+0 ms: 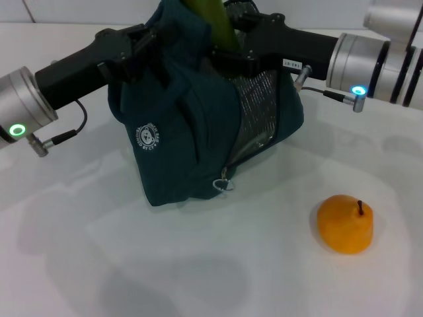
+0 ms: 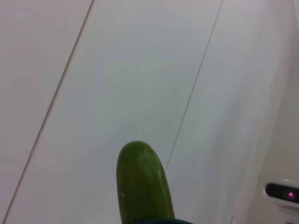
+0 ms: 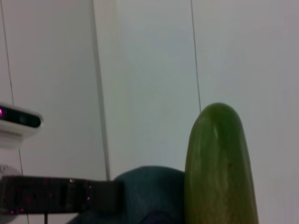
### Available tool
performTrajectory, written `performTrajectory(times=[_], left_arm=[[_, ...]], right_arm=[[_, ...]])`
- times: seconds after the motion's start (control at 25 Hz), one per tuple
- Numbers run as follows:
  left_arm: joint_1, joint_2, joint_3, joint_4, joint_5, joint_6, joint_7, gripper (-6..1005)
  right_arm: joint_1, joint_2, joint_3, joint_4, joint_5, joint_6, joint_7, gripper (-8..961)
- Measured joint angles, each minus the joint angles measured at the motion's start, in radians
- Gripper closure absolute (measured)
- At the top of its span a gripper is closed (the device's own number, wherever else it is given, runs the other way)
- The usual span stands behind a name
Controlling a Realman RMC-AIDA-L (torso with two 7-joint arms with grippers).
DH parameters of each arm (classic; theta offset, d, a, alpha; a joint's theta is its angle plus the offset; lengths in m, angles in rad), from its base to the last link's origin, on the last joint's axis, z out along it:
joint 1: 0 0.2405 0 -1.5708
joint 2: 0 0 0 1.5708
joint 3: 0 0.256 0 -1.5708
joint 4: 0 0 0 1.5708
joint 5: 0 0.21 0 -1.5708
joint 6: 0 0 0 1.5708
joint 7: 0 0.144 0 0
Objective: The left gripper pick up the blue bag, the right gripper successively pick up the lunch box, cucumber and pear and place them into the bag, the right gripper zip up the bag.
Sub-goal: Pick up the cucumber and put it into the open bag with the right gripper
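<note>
Black arms with silver cuffs: left gripper [image 1: 135, 49] glowing green, labelled right gripper [image 1: 248, 56] glowing blue.

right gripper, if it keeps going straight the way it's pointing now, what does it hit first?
Likely the long dark green cucumber, standing upright in the dark teal fabric bag's open top. The black right gripper points across that opening towards it, and beyond is the black left gripper. Depth and contact are unclear from the head view.

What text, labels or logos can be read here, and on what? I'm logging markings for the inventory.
Round white logo on the blue bag: ring of lettering around a small figure, too small to read.
White label on the right pincer: characters too blurred to read.
Nothing else carries text.
</note>
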Motion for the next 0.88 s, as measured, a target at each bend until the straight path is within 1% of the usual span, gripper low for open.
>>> performTrajectory(times=[0.24, 0.48, 0.68, 0.88], left_arm=[[-0.001, 0.002, 0.0, -0.001, 0.0, -0.002, 0.0, 955], [-0.003, 0.002, 0.0, -0.001, 0.0, -0.013, 0.0, 955], [-0.003, 0.001, 0.0, -0.001, 0.0, -0.014, 0.0, 955], [-0.003, 0.001, 0.0, -0.001, 0.0, -0.014, 0.0, 955]], right_arm=[[-0.009, 0.0, -0.022, -0.035, -0.009, 0.074, -0.039, 320], [0.002, 0.001, -0.036, -0.048, -0.012, 0.114, -0.044, 319], [-0.001, 0.001, -0.049, -0.081, -0.012, 0.115, -0.042, 323], [-0.006, 0.001, -0.051, -0.091, -0.012, 0.117, -0.041, 299]])
